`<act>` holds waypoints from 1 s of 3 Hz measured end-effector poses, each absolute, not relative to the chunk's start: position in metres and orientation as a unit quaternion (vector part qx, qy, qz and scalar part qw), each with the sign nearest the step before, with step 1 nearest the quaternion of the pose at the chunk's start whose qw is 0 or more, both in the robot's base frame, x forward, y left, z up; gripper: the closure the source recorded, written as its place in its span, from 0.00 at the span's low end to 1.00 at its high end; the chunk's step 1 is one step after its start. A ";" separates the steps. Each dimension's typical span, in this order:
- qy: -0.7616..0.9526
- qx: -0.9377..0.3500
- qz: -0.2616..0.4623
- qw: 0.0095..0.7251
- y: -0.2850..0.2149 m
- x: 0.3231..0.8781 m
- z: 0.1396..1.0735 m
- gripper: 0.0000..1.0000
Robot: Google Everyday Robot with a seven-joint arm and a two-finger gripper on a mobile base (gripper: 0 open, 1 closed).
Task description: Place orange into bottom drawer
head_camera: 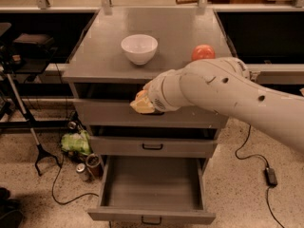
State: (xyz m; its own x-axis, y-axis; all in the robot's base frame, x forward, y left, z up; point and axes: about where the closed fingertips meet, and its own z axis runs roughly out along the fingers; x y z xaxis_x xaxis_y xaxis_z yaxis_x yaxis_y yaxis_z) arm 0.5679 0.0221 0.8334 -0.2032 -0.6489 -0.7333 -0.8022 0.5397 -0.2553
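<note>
My gripper (pixel 142 103) hangs in front of the top drawer's face, at the end of the white arm that reaches in from the right. It is closed around the small yellow-orange orange (pixel 140 95), of which only a sliver shows between the pale fingers. The bottom drawer (pixel 152 216) is pulled out and open, directly below the gripper, and its grey inside holds nothing. The two upper drawers are shut.
A white bowl (pixel 139 48) and a reddish-pink round fruit (pixel 203 52) sit on the cabinet top (pixel 99 56). On the floor to the left lie a green bag (pixel 76 142) and cans (pixel 83 171). A black stand (pixel 33 137) is further left. A cable and power brick (pixel 270 175) lie to the right.
</note>
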 end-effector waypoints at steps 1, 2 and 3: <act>0.770 -0.471 0.091 0.420 0.022 0.568 0.833 1.00; 0.767 -0.483 0.088 0.413 0.025 0.569 0.821 1.00; 0.752 -0.523 0.077 0.393 0.044 0.563 0.781 1.00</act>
